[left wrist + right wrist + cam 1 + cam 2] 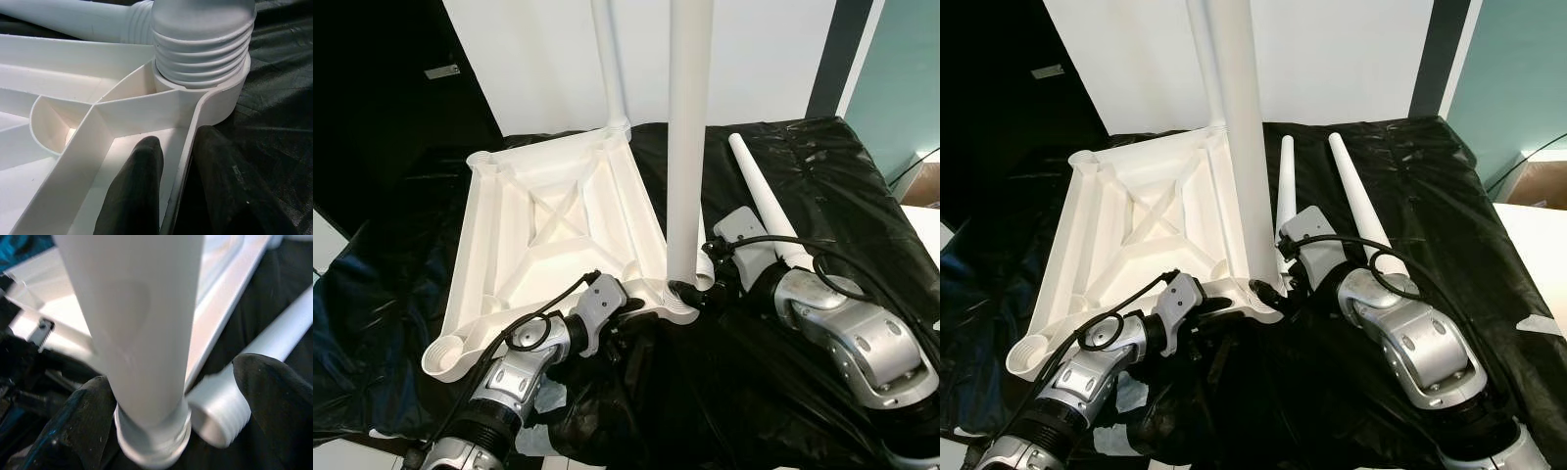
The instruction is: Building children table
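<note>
The white plastic table top [475,245] lies upside down on a black sheet. One white leg [609,69] stands in its far corner socket. A second leg [688,147] stands upright in the near right corner socket [225,93], its threaded base [203,44] partly showing above the socket. My right gripper [690,289] is open around this leg's base [137,323]; one finger touches it, the other [274,396] stands apart. My left gripper [178,181] is shut on the table top's rim beside that corner, one finger [137,186] inside the wall and one outside.
Two loose legs [1285,186] [1356,191] lie on the black sheet [822,166] to the right of the table top; one threaded end [215,416] rests close to my right gripper. A white wall stands behind, a cardboard box [925,186] at far right.
</note>
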### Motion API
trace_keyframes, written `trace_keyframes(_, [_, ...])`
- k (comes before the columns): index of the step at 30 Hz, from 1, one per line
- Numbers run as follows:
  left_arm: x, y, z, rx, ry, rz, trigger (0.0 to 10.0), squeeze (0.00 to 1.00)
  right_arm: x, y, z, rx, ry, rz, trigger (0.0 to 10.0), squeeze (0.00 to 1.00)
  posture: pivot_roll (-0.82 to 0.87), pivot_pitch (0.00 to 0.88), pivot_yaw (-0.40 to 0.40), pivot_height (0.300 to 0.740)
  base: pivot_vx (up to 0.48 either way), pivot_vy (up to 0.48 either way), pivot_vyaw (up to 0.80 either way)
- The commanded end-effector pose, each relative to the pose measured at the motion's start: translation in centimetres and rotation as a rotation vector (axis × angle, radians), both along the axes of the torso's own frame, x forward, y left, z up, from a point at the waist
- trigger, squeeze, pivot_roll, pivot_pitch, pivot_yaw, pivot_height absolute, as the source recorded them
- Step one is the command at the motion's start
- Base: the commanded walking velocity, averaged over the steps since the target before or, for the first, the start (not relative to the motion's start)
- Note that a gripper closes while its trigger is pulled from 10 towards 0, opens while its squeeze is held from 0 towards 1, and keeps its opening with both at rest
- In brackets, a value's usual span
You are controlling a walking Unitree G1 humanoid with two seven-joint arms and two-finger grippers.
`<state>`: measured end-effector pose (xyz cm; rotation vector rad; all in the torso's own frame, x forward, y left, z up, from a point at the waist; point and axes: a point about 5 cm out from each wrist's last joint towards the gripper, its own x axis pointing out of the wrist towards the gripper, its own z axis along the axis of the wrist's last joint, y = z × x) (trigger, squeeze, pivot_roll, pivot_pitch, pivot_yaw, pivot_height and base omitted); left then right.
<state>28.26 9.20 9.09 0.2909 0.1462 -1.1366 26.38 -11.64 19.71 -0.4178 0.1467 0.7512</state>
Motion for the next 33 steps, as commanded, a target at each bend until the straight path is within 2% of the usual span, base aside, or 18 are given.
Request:
trace_keyframes(1, [-0.4, 0.3, -1.1, 0.053, 0.031, -0.021, 10.0, 0.00, -0.1, 0.1, 0.0, -0.005, -0.021, 0.040, 10.0, 0.00, -0.04, 0.000, 0.128, 0.740, 0.000, 0.000, 0.00])
trace_keyframes(7, [-0.5, 0.2, -1.3, 0.062, 0.029, -0.024, 10.0, 0.00, 0.5, -0.5, -0.9, -0.059, -0.044, 0.178, 10.0, 0.00, -0.03, 0.000, 0.127, 0.740, 0.000, 0.000, 0.00])
trace_keyframes(11, [-0.5, 0.2, -1.4, 0.066, 0.027, -0.023, 10.0, 0.00, 0.8, -0.6, -1.1, -0.066, -0.040, 0.183, 10.0, 0.00, -0.02, 0.000, 0.125, 0.740, 0.000, 0.000, 0.00])
trace_keyframes(18, [-0.9, 0.7, -1.7, 0.081, 0.026, -0.015, 10.0, 0.00, 3.0, -1.2, -2.8, -0.079, -0.009, 0.228, 10.0, 0.00, -0.01, 0.000, 0.125, 0.740, 0.000, 0.000, 0.00])
trace_keyframes(22, [-0.8, 0.7, -1.7, 0.081, 0.026, -0.016, 10.0, 0.00, 3.5, -1.3, -3.3, -0.083, -0.009, 0.257, 10.0, 0.00, -0.01, 0.000, 0.125, 0.740, 0.000, 0.000, 0.00])
trace_keyframes(23, [-0.8, 0.6, -1.7, 0.081, 0.025, -0.017, 10.0, 0.00, 3.9, -1.3, -3.5, -0.089, -0.015, 0.269, 8.9, 0.00, -0.01, 0.000, 0.127, 0.740, 0.000, 0.000, 0.00])
trace_keyframes(24, [-0.8, 0.6, -1.7, 0.082, 0.023, -0.018, 10.0, 0.00, 4.1, -1.2, -3.6, -0.091, -0.017, 0.284, 4.5, 0.00, 0.00, 0.000, 0.127, 0.740, 0.000, 0.000, 0.00])
trace_keyframes(25, [-0.8, 0.5, -1.7, 0.083, 0.021, -0.020, 10.0, 0.00, 4.3, -1.2, -3.7, -0.088, -0.014, 0.300, 2.9, 0.00, 0.00, 0.000, 0.127, 0.740, 0.000, 0.000, 0.00])
trace_keyframes(26, [-0.8, 0.5, -1.7, 0.083, 0.021, -0.020, 10.0, 0.00, 4.3, -1.2, -3.7, -0.088, -0.014, 0.300, 2.9, 0.00, 0.00, 0.000, 0.127, 0.740, 0.000, 0.000, 0.00])
trace_keyframes(27, [-0.7, 0.5, -1.6, 0.083, 0.020, -0.021, 10.0, 0.00, 4.5, -1.1, -3.7, -0.079, -0.008, 0.315, 1.6, 0.00, 0.00, 0.000, 0.127, 0.740, 0.000, 0.000, 0.00])
trace_keyframes(28, [-0.7, 0.5, -1.6, 0.083, 0.020, -0.021, 10.0, 0.00, 4.5, -1.1, -3.7, -0.079, -0.008, 0.315, 1.6, 0.00, 0.00, 0.000, 0.127, 0.740, 0.000, 0.000, 0.00])
trace_keyframes(29, [-0.8, 0.5, -1.6, 0.084, 0.019, -0.022, 10.0, 0.00, 4.7, -1.1, -3.7, -0.074, -0.003, 0.332, 0.0, 0.00, 0.00, 0.000, 0.128, 0.740, 0.000, 0.000, 0.00])
trace_keyframes(33, [-0.9, 0.5, -1.7, 0.088, 0.018, -0.023, 10.0, 0.00, 5.3, -1.2, -3.8, -0.096, 0.003, 0.355, 0.0, 0.00, 0.01, 0.000, 0.123, 0.740, 0.000, 0.000, 0.00])
